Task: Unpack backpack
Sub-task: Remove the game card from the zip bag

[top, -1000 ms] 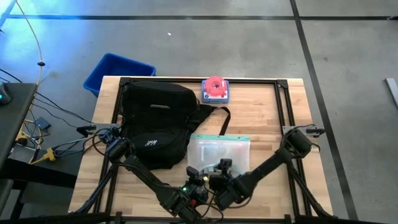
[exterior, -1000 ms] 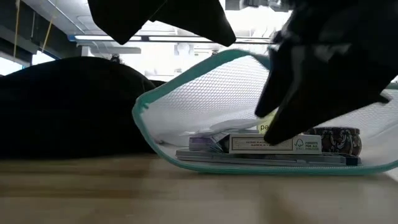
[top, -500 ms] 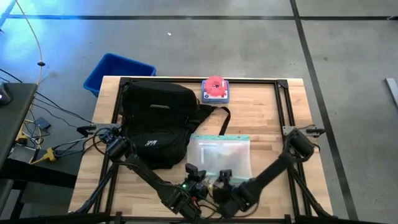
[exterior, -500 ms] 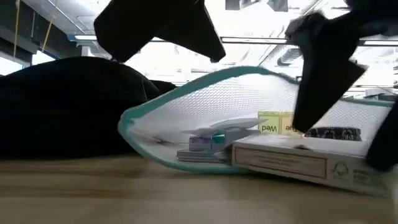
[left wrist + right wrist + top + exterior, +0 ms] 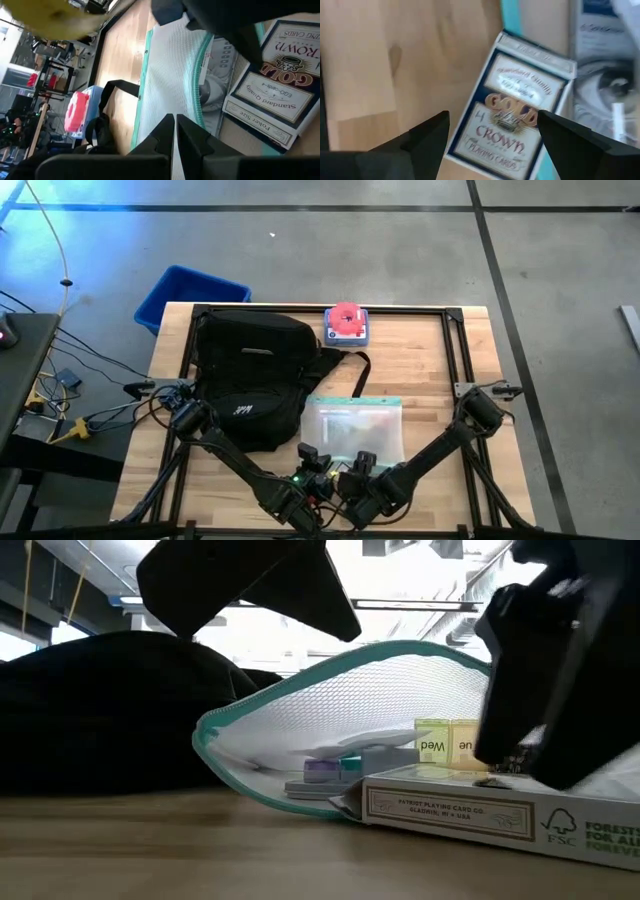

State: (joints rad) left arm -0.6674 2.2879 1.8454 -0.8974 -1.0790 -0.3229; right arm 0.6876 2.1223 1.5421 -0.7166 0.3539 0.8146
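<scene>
The soft black backpack (image 5: 250, 380) slumps at the table's left rear; it looks limp, best lifted by its top loop. Up front, the left gripper (image 5: 312, 463) hovers over the mesh pouch (image 5: 352, 428) shut-fingered and empty, while the right gripper (image 5: 490, 131), fingers spread, hovers over a card box (image 5: 480, 815) now dragged partly out of the pouch.

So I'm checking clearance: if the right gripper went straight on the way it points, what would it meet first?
Probably the Gold Crown playing card box: it lies on the table between the right gripper's open fingers, though depth is unclear.
</scene>
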